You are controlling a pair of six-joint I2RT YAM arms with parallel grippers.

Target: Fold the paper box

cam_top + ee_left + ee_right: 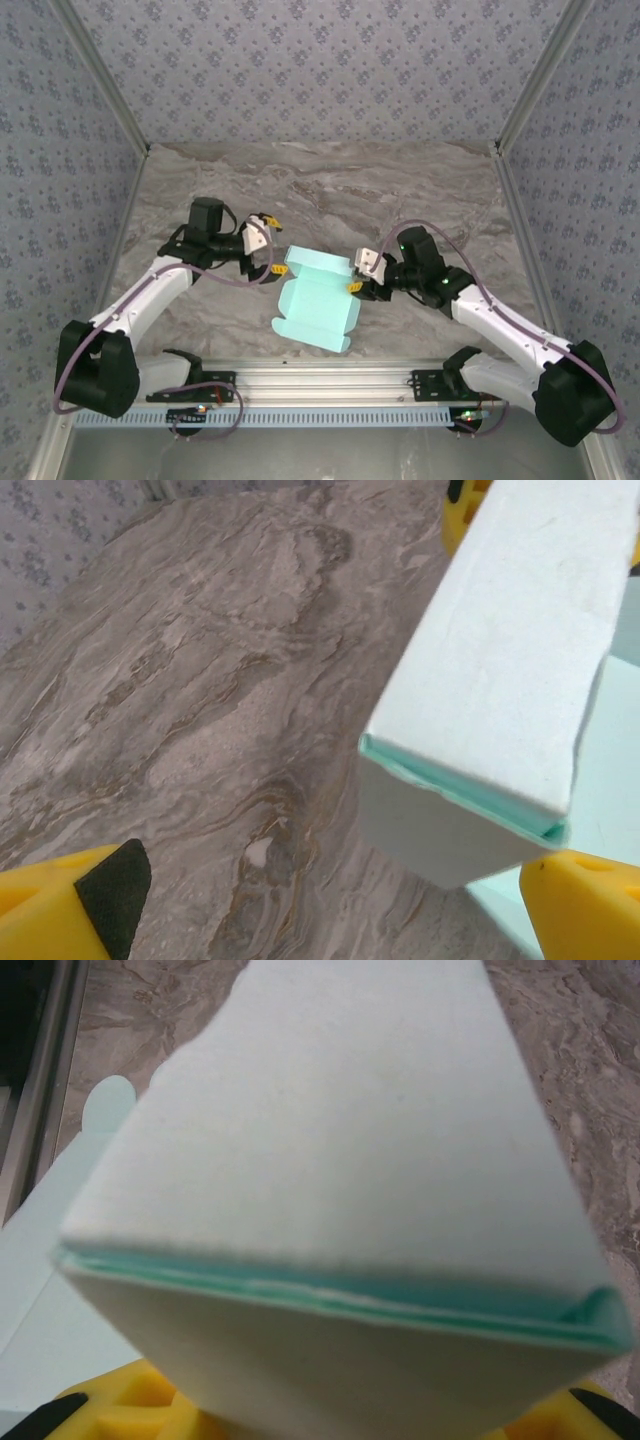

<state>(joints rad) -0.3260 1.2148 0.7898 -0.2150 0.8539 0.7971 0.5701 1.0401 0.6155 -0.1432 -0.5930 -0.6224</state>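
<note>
The left pincer hangs over the marble-patterned table with its yellow fingers spread wide, gripping nothing. One finger sits just beside the left end of the paper box. The box lies mid-table, toward the near edge, and is partly folded: a flat mint panel with flaps rests on the table, and a raised folded section runs along its far edge. The right pincer is clamped on the right end of that raised section.
</note>
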